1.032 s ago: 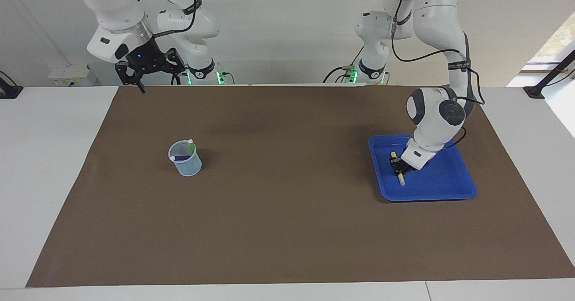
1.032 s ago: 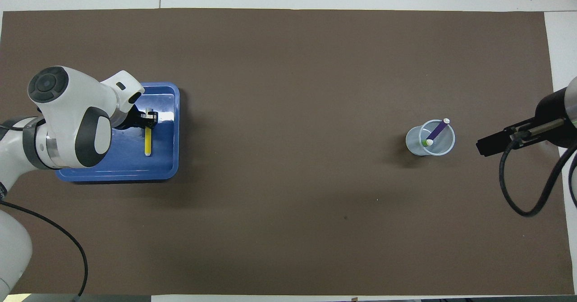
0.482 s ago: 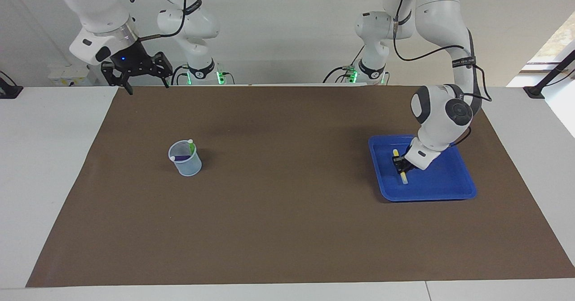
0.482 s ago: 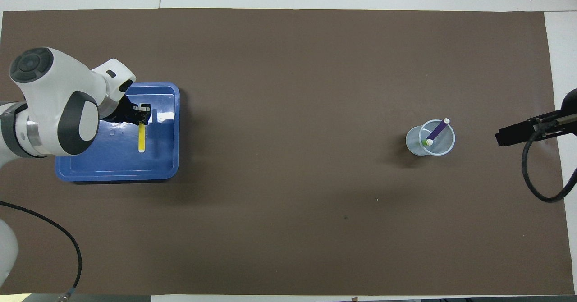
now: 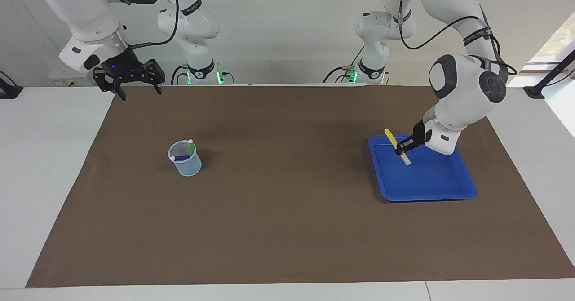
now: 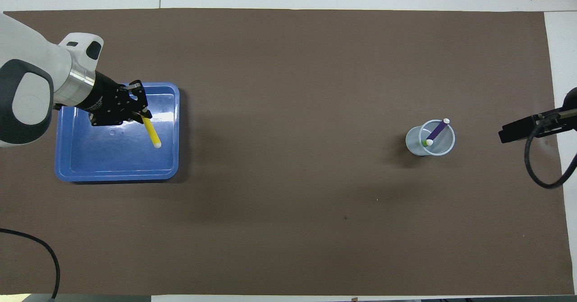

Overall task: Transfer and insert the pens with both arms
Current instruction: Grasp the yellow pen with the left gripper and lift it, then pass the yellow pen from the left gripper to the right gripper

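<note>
The yellow pen point(image 5: 397, 146) is hanging tilted in the air over the blue tray point(image 5: 431, 188), pinched between the closed fingers of the left gripper point(image 5: 403, 147), its pale end lowest in the facing view. In the overhead view the pen point(image 6: 152, 134) is slanting out from the gripper point(image 6: 143, 115) over the tray's floor point(image 6: 112, 157). The tray is sitting on the brown mat point(image 5: 287, 229) toward the left arm's end of the table. The green pen point(image 5: 192, 146) and purple pen point(image 5: 181, 158) are standing in the pale cup point(image 5: 186, 162) toward the right arm's end. The right gripper point(image 5: 137, 87) is waiting with jaws open high over the right arm's end of the mat.
</note>
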